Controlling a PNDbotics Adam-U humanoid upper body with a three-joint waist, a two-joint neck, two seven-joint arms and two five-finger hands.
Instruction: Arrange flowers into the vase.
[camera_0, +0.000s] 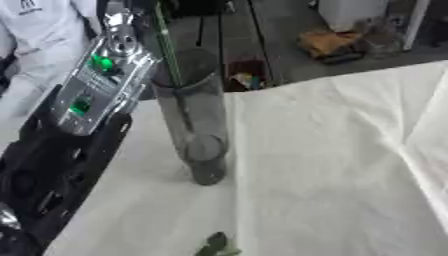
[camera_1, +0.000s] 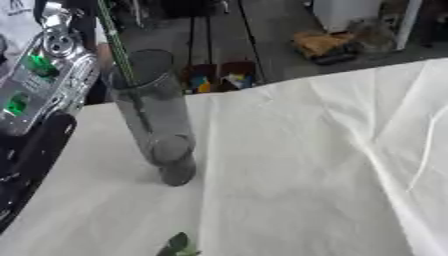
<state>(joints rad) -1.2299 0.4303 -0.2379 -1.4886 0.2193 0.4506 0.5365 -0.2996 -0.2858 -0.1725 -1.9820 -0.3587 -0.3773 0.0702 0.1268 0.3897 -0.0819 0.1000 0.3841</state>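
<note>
Near the left edge of the white cloth-covered table (camera_0: 332, 165) stands a tall, smoky-grey transparent glass vase (camera_0: 192, 120), cylindrical and leaning slightly with the tilt of the view. Inside it a thin green flower stem (camera_0: 171, 55) runs down from above the top edge of the picture, passes through the vase's mouth and continues into the glass; its bloom is out of view. At the bottom edge of the cloth, in front of the vase, a small piece of green leaf (camera_0: 214, 245) shows, only partly in view.

Just left of the vase, the robot's left arm (camera_0: 101, 85) comes in as a silver block with green lights, over a black segment that reaches down to the lower left corner. Its left hand cannot be made out, so I cannot tell how the fingers stand. The right hand shows in neither view.

Beyond the table's far edge lie a dark floor and some blurred orange and white objects (camera_0: 337, 42).
</note>
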